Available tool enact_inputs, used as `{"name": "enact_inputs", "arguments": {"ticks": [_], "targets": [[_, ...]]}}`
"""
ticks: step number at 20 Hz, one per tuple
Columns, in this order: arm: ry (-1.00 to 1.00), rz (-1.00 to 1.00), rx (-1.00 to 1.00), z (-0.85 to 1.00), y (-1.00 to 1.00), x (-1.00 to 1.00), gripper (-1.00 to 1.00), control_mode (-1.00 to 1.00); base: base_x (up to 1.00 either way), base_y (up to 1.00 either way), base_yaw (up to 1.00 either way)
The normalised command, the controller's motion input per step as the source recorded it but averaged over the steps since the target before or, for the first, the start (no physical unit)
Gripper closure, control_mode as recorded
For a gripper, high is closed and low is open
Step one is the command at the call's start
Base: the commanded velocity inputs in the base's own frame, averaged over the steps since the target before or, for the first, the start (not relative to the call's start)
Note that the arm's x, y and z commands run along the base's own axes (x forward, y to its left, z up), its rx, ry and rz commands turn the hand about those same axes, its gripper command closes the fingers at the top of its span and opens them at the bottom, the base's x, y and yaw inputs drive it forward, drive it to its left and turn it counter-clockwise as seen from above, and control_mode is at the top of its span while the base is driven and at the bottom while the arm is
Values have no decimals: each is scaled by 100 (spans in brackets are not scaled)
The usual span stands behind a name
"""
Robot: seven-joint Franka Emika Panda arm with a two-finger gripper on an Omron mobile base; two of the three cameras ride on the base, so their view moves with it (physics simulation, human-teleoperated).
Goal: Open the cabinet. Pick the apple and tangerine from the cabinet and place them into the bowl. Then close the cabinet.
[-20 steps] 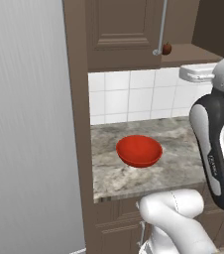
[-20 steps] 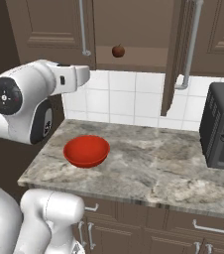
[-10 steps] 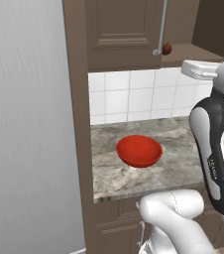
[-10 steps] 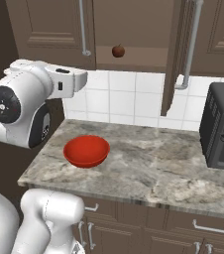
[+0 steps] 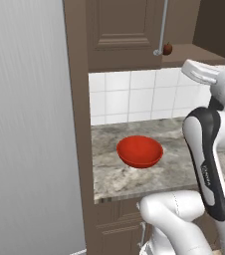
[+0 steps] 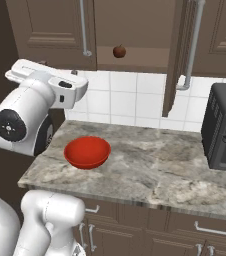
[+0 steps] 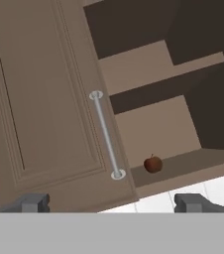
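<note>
The cabinet point(image 6: 50, 30) stands with its left door point(image 7: 44, 99) closed and its right door point(image 6: 177, 55) swung out. On the bottom shelf, just right of the left door's silver handle point(image 7: 105, 135), sits the dark red apple point(image 7: 153, 164), also seen from both sides of the base point(image 6: 119, 51) point(image 5: 168, 48). No tangerine is in sight. The red bowl point(image 6: 87, 152) point(image 5: 140, 151) rests on the counter with nothing in it. My gripper point(image 7: 112, 203) is open, below the cabinet and aimed up at the left door and the apple, holding nothing.
A dark oven-like appliance point(image 6: 225, 127) occupies the counter's right end. The open door's long handle point(image 6: 192, 47) hangs over the counter's middle. A tall grey panel point(image 5: 30, 124) walls off the left side. The marble counter point(image 6: 150, 170) stretches between bowl and appliance.
My arm has shifted its pose slightly, the elbow sinking and the hand tilting up toward the cabinet. Apple, bowl and doors have stayed put.
</note>
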Motion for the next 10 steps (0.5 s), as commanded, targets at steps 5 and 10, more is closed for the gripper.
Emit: {"name": "enact_inputs", "arguments": {"ticks": [5, 10], "targets": [[-2, 0, 0, 7, 10, 0, -100, -100, 0, 0, 0], [0, 0, -6, 9, 30, 0, -100, -100, 0, 0, 0]]}}
